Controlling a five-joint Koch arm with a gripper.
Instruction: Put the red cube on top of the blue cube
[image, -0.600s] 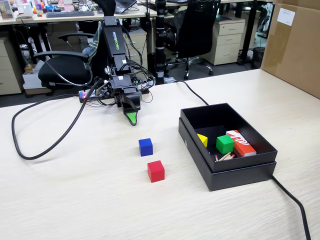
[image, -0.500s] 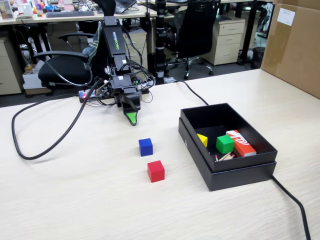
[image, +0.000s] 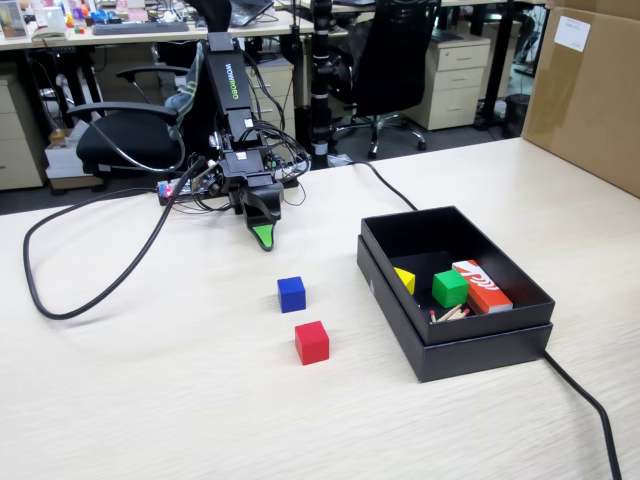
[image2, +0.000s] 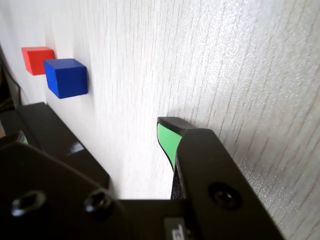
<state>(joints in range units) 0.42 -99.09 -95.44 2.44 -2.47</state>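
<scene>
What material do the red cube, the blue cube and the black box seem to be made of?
Red cube and blue cube: probably painted wood or plastic; flat matte faces, no shine. Black box: likely cardboard with a slightly glossy coat; thin walls, faint reflections.

Worktop (image: 150, 400): pale wood grain.
Black box (image: 480, 345): open, held green cube (image: 449, 288), yellow piece (image: 404, 280), orange-red box (image: 481, 285).
Black cable (image: 60, 300): looped at left.
Cardboard carton (image: 585, 95): stood far right.
</scene>
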